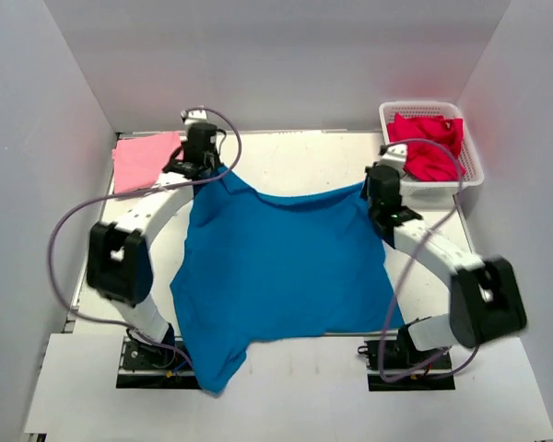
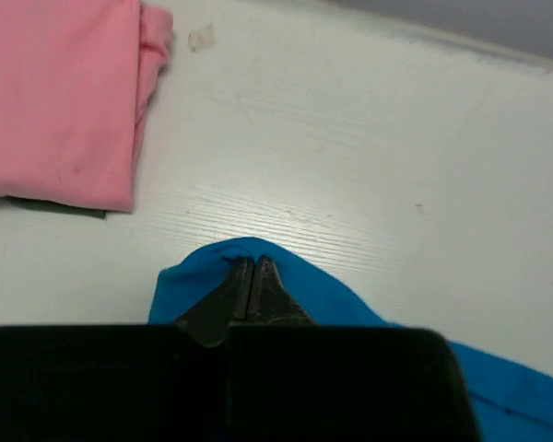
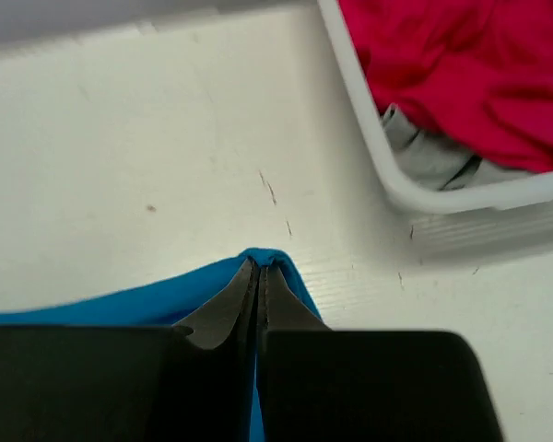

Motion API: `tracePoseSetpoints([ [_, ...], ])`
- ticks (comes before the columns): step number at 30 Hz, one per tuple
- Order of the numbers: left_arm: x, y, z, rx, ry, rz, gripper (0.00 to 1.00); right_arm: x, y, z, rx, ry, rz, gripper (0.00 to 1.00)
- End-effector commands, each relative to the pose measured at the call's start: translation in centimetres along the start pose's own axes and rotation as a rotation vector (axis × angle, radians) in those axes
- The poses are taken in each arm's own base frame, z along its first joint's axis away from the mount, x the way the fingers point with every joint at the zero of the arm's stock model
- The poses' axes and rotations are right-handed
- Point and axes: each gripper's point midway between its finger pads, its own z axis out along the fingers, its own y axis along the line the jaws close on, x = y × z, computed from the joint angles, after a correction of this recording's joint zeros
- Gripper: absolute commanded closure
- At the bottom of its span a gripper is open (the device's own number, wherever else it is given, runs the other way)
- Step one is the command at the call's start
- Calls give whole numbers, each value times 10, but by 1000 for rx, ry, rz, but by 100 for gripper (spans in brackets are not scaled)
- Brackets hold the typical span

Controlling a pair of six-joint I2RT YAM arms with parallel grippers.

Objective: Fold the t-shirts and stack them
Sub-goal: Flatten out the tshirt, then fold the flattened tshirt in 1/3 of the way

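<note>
On a white table [image 1: 295,157] walled in by white panels, the blue t-shirt [image 1: 276,267] lies open and unfolded, its near corner drooping past the front edge. At its far corners the left gripper [image 2: 250,267] and right gripper [image 3: 259,267] each pinch a peak of blue cloth, jaws pressed together. Beyond, the pink t-shirt [image 1: 143,158] sits folded at the far left, apparently done. A white basket [image 1: 422,105] at far right holds crimson garments [image 1: 429,143], seemingly awaiting their turn.

White-and-black arms [image 1: 157,208], lilac cables [image 1: 50,260]
</note>
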Motion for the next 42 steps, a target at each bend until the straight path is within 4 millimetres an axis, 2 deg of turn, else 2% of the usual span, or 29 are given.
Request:
tracePoseSetpoints([
  [1,-5,9,35,-71,-63,-65,100,-16,0,36,85,-78,74,100],
  [2,-7,9,48,-65,-70,-75,100,1,1,49,102,-41,53,100],
  [3,-2,10,60,-67,-61,-77,100,-9,6,56,98,-53,58,100],
  [4,8,7,71,-60,-36,-68,100,6,8,67,105,-22,36,100],
  [5,18,7,92,-69,-10,-63,100,17,8,77,115,3,17,100],
  [6,23,9,102,-71,4,-63,100,6,14,85,109,-11,22,100],
  [7,15,2,110,-53,-8,-70,100,19,14,94,117,16,3,100],
  [8,19,5,119,-57,2,-72,100,20,18,104,122,21,-1,100],
  [9,33,8,135,-61,25,-69,100,24,20,114,127,29,-18,100],
  [10,24,3,140,-55,6,-76,100,27,20,118,135,37,-28,100],
  [12,28,10,153,-53,33,-79,100,26,24,135,156,44,-55,100],
  [13,29,5,162,-40,33,-81,100,16,26,140,162,26,-53,100],
  [15,29,9,170,-31,46,-88,100,27,25,149,180,45,-95,100],
  [16,21,5,169,-15,32,-93,100,14,27,154,187,27,-89,100],
  [17,28,11,174,-22,53,-102,100,19,25,158,192,38,-104,100],
  [18,25,16,174,-31,52,-106,100,21,24,160,198,46,-111,100],
  [24,20,14,175,23,62,-120,100,12,21,162,201,36,-110,100],
  [26,8,10,170,46,37,-127,100,6,21,159,194,27,-105,100],
  [27,15,9,170,57,54,-124,100,7,21,158,191,29,-107,100],
  [28,11,6,167,74,50,-115,100,6,21,157,186,27,-106,100],
  [31,16,4,158,93,96,-109,100,3,18,155,191,30,-112,100],
  [34,31,12,134,70,159,-126,100,8,17,151,177,48,-129,100],
  [35,57,20,124,46,219,-152,100,-1,17,147,174,33,-123,100],
  [36,39,25,105,31,178,-165,100,8,15,144,165,48,-132,100],
  [37,43,28,93,13,177,-167,100,9,13,142,165,49,-143,100],
  [38,66,35,82,-10,212,-165,100,-3,13,136,157,28,-132,100],
  [39,67,37,73,-13,214,-184,100,8,13,132,144,47,-146,100],
  [41,71,41,47,-2,225,-207,100,0,11,124,130,34,-150,100],
  [42,78,36,38,9,247,-236,100,11,10,120,124,53,-159,100],
])
